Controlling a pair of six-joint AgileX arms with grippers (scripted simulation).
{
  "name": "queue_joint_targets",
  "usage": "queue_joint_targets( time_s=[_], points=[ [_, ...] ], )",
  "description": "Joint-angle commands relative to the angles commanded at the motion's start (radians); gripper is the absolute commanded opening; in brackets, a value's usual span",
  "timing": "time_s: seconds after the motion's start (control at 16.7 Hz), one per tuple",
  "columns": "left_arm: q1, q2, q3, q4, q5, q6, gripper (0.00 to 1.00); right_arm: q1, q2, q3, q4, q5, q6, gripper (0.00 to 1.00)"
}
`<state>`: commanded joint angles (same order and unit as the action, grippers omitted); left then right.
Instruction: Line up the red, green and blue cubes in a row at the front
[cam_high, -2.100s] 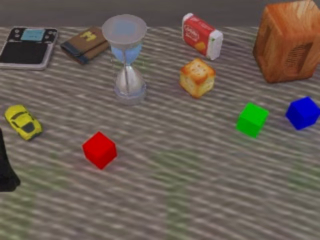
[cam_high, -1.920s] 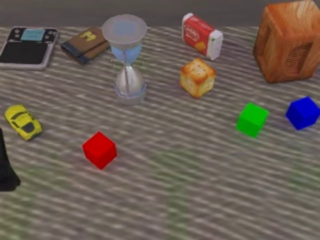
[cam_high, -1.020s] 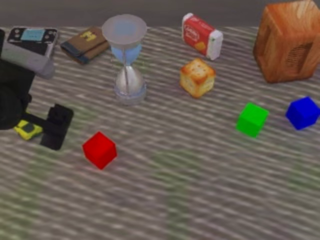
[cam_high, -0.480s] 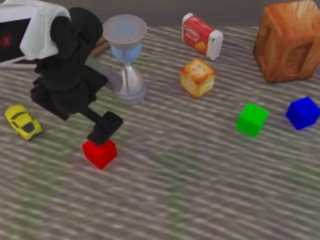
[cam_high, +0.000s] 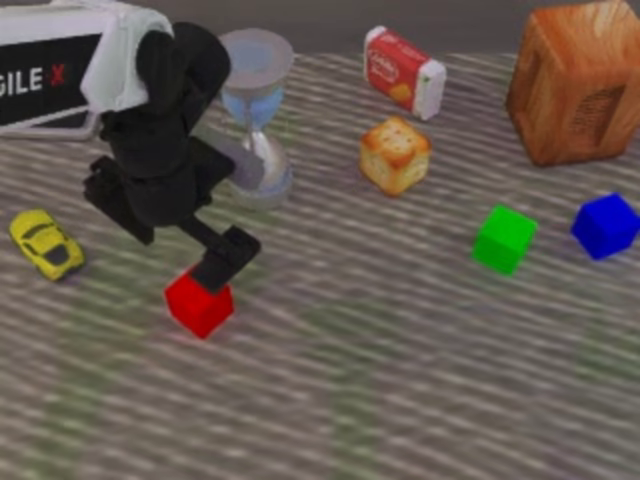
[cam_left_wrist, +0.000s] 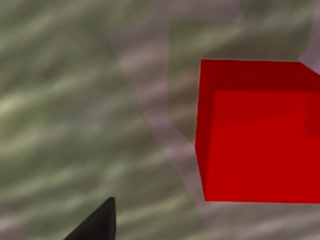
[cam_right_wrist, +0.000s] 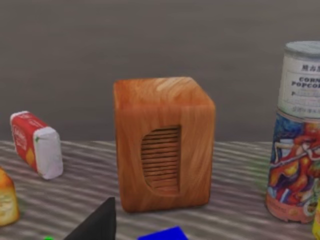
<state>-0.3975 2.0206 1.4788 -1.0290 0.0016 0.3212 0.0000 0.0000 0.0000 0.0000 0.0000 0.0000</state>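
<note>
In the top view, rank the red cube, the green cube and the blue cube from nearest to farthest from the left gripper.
1. red cube: right beneath the left gripper, on the table's left.
2. green cube: well off to the right.
3. blue cube: farthest, near the right edge.
</note>
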Motion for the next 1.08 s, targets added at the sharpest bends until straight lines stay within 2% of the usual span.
queue_joint_targets(
  time_s=[0.24,0.6,0.9,1.08],
  points=[
    [0.003,0.018,-0.028,0.042,0.000,0.002,1.00,0.000,0.000,0.000,0.000,0.000,0.000,1.00],
    [0.002,0.132,-0.143,0.282,0.001,0.003,1.00,0.000,0.000,0.000,0.000,0.000,0.000,1.00],
    [0.001,0.151,-0.158,0.309,0.001,0.004,1.00,0.000,0.000,0.000,0.000,0.000,0.000,1.00],
    [0.001,0.151,-0.158,0.309,0.001,0.004,0.77,0.000,0.000,0.000,0.000,0.000,0.000,1.00]
  ],
)
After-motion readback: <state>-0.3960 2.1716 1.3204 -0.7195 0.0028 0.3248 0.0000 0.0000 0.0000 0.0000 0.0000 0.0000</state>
